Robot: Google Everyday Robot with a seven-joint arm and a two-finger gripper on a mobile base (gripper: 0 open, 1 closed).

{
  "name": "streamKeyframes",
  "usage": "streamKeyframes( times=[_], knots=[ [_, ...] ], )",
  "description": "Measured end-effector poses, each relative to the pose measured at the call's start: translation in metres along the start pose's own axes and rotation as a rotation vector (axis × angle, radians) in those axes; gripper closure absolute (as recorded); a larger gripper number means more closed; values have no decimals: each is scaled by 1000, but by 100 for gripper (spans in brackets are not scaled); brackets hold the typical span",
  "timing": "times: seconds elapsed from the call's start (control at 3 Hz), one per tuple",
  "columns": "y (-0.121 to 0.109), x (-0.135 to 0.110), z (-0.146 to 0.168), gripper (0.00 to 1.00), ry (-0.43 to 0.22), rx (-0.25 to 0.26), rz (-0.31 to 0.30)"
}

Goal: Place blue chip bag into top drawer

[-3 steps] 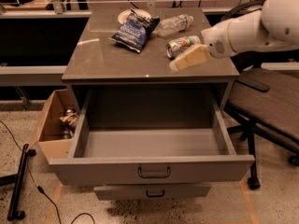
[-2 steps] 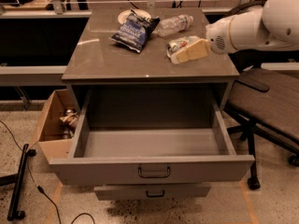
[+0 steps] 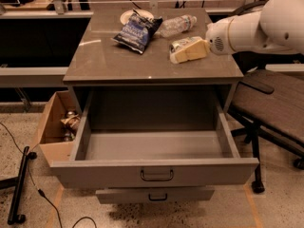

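I see the blue chip bag (image 3: pixel 137 31) lying at 11 o'clock on the tabletop (image 3: pixel 104 63), above the top drawer (image 3: pixel 114 172), which stands pulled open. At 2 o'clock my gripper (image 3: pixel 179 56) hovers near a crushed can (image 3: pixel 178 43); how wide it stands I cannot tell.

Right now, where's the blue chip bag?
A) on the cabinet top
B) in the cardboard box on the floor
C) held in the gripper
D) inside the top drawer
A: the blue chip bag lies on the cabinet top, toward its back left, above the open top drawer. The gripper is over the right side of the top, next to the can and apart from the bag.
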State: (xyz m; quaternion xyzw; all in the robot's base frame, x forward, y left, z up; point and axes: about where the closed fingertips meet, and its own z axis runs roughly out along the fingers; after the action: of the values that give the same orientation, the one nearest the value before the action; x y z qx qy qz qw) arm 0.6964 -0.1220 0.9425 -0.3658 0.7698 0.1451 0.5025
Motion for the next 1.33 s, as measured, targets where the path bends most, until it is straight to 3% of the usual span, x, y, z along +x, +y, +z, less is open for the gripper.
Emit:
streamKeyframes(
  times=[0.33,1.0,1.33],
  knots=[
    [-10,-18,42,0,-58,43,1],
    [-15,-73,151,0,-142,8,25],
    [-18,-83,202,0,-158,9,65]
  ],
)
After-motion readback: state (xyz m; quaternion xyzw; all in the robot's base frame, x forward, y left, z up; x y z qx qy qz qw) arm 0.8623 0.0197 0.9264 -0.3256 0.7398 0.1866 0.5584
